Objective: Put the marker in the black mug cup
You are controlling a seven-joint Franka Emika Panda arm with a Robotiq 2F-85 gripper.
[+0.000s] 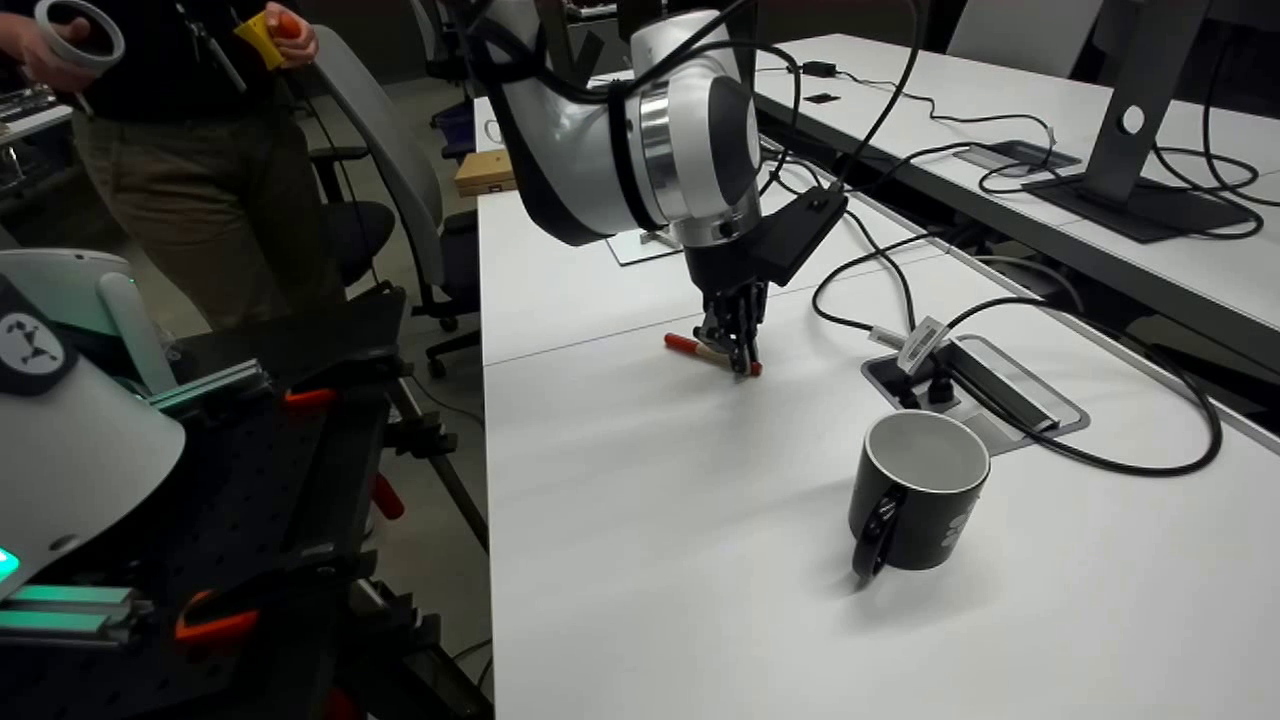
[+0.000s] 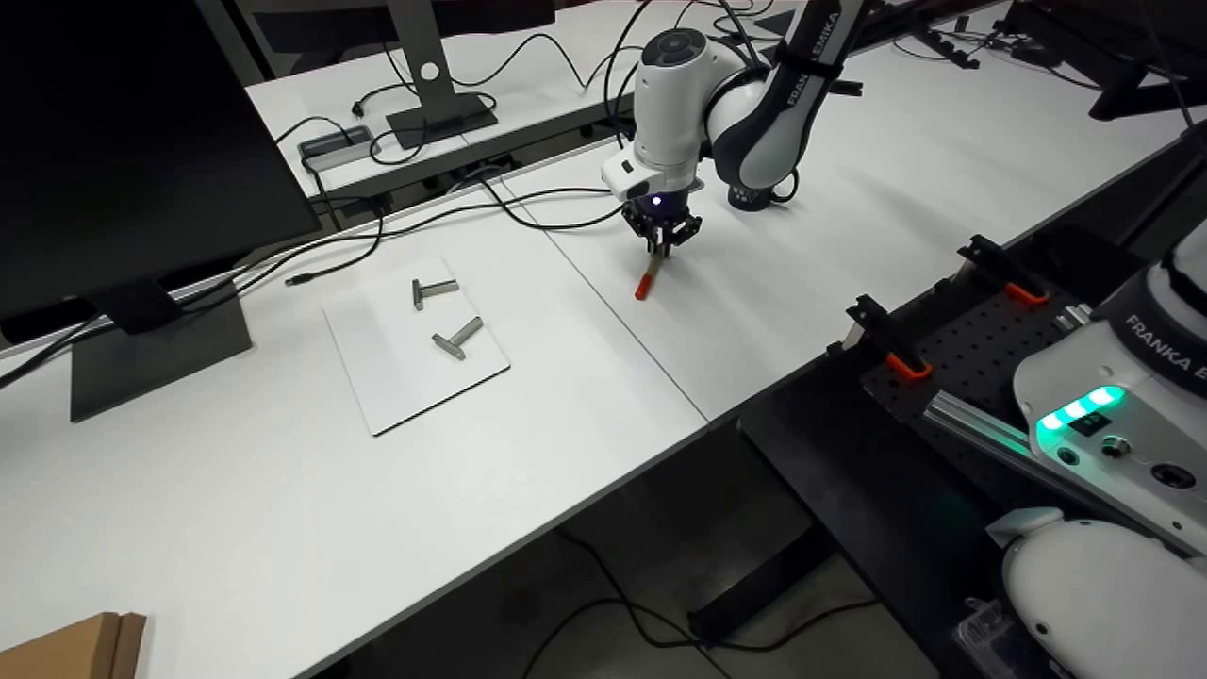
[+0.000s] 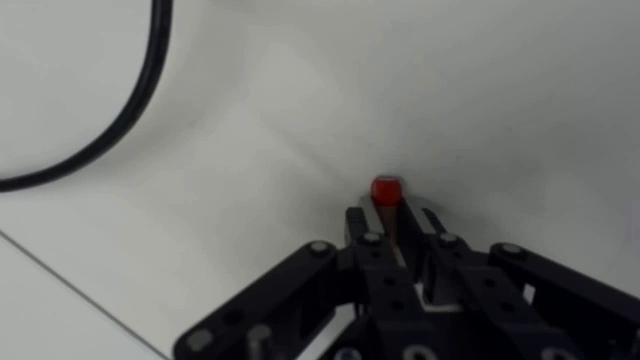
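Observation:
The marker [image 1: 710,354] is a thin stick with a tan body and red ends, lying on the white table in both exterior views [image 2: 646,283]. My gripper [image 1: 740,366] points down at it, with its fingertips at table height near one red end. In the wrist view the two fingers [image 3: 390,204] press on both sides of the marker, and its red end [image 3: 386,191] sticks out just past the tips. The black mug [image 1: 905,520] stands upright with its pale inside showing and its handle toward the camera. The arm partly hides the mug [image 2: 750,197] in an exterior view.
A table socket box [image 1: 985,385] with black cables [image 1: 1120,465] lies beside the mug. A cable [image 3: 132,112] also curves near the gripper in the wrist view. A white board [image 2: 405,358] with two metal T-shaped pieces and a monitor [image 2: 132,160] stand farther along the table.

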